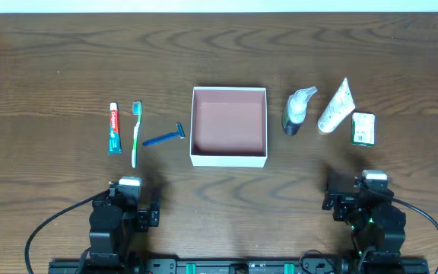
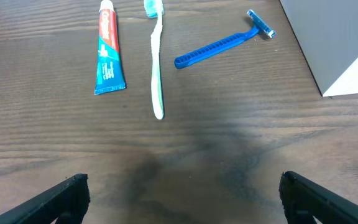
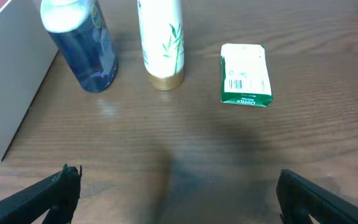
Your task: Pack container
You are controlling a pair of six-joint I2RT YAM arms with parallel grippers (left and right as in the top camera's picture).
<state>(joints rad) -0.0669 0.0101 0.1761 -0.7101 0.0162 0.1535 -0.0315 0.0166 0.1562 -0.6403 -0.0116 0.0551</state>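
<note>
The container (image 1: 229, 157), a square shallow box with white walls and a pink inside, stands empty mid-table. Left of it lie a toothpaste tube (image 1: 114, 128), a toothbrush (image 1: 135, 133) and a blue razor (image 1: 164, 138); these also show in the left wrist view: tube (image 2: 109, 51), toothbrush (image 2: 157, 59), razor (image 2: 222, 43). Right of the container lie a blue bottle (image 1: 296, 110), a white tube (image 1: 335, 108) and a green soap box (image 1: 363, 128). My left gripper (image 2: 182, 196) and right gripper (image 3: 178, 193) are open and empty near the front edge.
The container's white wall shows at the right edge of the left wrist view (image 2: 347, 37) and the left edge of the right wrist view (image 3: 11, 81). Bare wooden table (image 1: 226, 46) lies behind the objects.
</note>
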